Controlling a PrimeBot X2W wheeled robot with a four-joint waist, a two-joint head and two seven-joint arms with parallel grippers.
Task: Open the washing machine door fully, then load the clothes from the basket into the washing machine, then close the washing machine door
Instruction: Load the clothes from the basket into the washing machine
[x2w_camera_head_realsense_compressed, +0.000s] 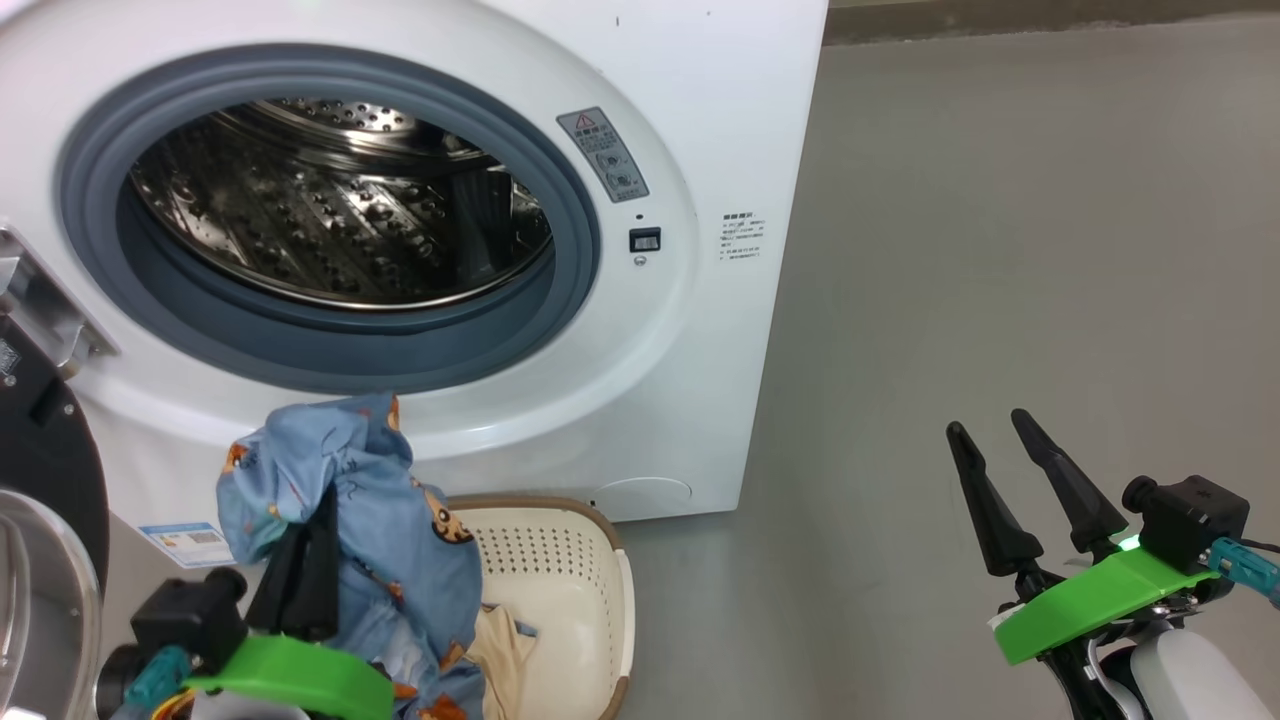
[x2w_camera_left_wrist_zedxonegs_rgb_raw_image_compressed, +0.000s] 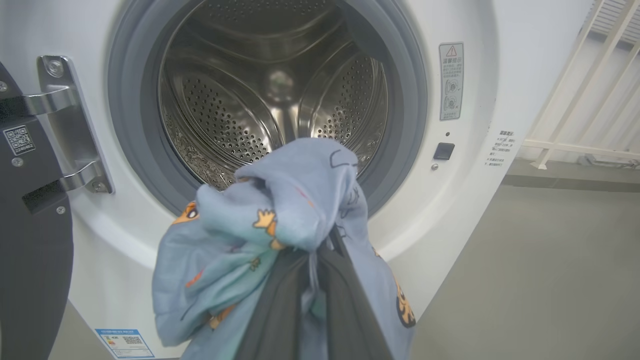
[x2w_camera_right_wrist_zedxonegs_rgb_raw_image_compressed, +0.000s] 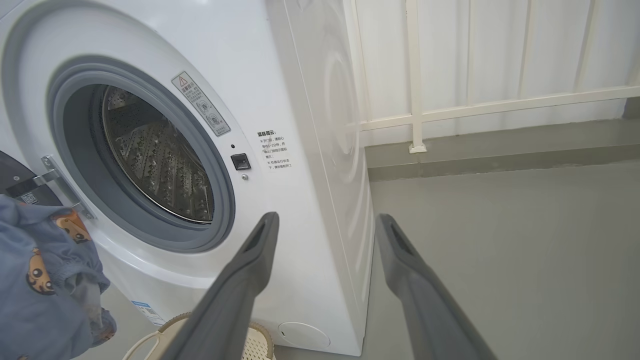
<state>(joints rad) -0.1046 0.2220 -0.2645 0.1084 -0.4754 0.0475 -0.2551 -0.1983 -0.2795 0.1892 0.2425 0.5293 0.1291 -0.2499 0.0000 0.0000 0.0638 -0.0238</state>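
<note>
My left jaws pinch the clothes (x2w_camera_head_realsense_compressed: 360, 520) above the basket (x2w_camera_head_realsense_compressed: 585, 570), drum (x2w_camera_head_realsense_compressed: 340, 220) at twelve o'clock. My right jaws stand spread, empty. Their hanging tail could snag the ring (x2w_camera_head_realsense_compressed: 330, 350) at six and slip out.

Basket (x2w_camera_head_realsense_compressed: 560, 560) partly behind clothes (x2w_camera_head_realsense_compressed: 295, 465)

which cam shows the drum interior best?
Left wrist view: it looks straight into the drum, back wall included, though the clothes cover its lower edge. Head view sees it obliquely from above; right wrist view, a narrow side-on slice.
</note>
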